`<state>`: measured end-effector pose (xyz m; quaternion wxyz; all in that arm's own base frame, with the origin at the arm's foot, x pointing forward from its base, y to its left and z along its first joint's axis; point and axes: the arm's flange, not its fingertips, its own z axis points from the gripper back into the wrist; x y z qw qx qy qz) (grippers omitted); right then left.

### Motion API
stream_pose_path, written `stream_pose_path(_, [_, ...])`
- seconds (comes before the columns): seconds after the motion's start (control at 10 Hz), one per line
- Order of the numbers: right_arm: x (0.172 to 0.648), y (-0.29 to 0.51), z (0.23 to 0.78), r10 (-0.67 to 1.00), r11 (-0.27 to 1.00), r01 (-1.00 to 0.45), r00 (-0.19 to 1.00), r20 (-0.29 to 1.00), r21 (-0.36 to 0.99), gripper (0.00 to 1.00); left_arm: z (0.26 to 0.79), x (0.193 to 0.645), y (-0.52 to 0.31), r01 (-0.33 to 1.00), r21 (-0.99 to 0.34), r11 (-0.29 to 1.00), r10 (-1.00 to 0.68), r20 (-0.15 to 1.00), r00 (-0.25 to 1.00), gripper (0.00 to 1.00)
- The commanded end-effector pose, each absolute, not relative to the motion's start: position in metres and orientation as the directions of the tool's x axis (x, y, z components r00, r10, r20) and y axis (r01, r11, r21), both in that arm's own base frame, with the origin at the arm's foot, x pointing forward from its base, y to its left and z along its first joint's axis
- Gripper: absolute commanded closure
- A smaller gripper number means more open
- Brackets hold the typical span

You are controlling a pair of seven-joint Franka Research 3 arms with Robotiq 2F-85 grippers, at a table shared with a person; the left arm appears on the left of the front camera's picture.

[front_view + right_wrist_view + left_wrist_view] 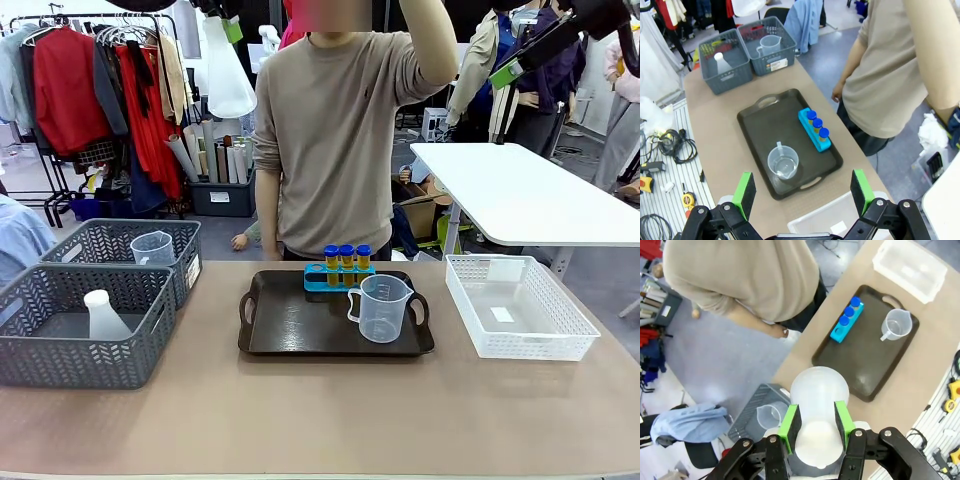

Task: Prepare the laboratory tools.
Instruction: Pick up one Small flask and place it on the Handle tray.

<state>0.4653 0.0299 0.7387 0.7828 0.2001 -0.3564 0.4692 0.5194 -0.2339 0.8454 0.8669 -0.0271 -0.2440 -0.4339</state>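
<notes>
**Grip.** The left gripper (816, 426) is closed on the neck of a white flask (819, 390). One green pad sits on each side, and the wide base points away from the wrist. In the front view the flask hangs base-down, high above the table (320, 420) and left of the person (340, 130). The right gripper (803, 192) is raised, its jaws spread wide with nothing between them.

**Layout.** A dark tray (300, 330) sits mid-table and carries a clear jug (381, 308). Behind the jug, three blue-capped tubes (346, 255) stand in a blue rack (318, 283). The grey baskets (60, 365) on the left hold a second flask (100, 315) and a second jug (152, 247). A white basket (520, 345) stands on the right.

**Handling assessment.**
- The held flask looks like thin translucent plastic and appears empty, so it is judged to be light.
- The wall would likely flex under a hard squeeze.
- The neck is smooth and tapered, so slipping is the main risk.
- The neck is the sound place to hold it, since the cone below is too wide for the jaws.
- The broad base should stand steady once it is set down flat.
</notes>
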Motion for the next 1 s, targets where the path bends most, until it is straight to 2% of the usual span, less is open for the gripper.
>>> stream_pose_path(0.0, [0.464,0.030,0.739,0.593,0.478,-0.878,0.302,0.746,-0.025,0.00,0.849,0.519,-0.236,0.757,0.183,0.628,-0.736,0.456,0.500,1.00])
stream_pose_path(0.2, [0.464,0.030,0.739,0.593,0.478,-0.878,0.302,0.746,-0.025,0.00,0.846,0.519,-0.235,0.765,0.167,0.622,-0.739,0.447,0.503,1.00])
stream_pose_path(0.3, [0.464,0.030,0.739,0.593,0.478,-0.878,0.302,0.746,-0.025,0.00,0.828,0.513,-0.243,0.797,0.136,0.588,-0.763,0.422,0.491,1.00])
stream_pose_path(0.6, [0.464,0.030,0.739,0.593,0.478,-0.878,0.302,0.746,-0.025,0.00,0.785,0.508,-0.276,0.854,-0.011,0.520,-0.769,0.430,0.473,1.00])
stream_pose_path(0.9, [0.464,0.030,0.739,0.593,0.478,-0.878,0.302,0.746,-0.025,0.00,0.783,0.508,-0.268,0.843,-0.025,0.537,-0.759,0.422,0.496,1.00])
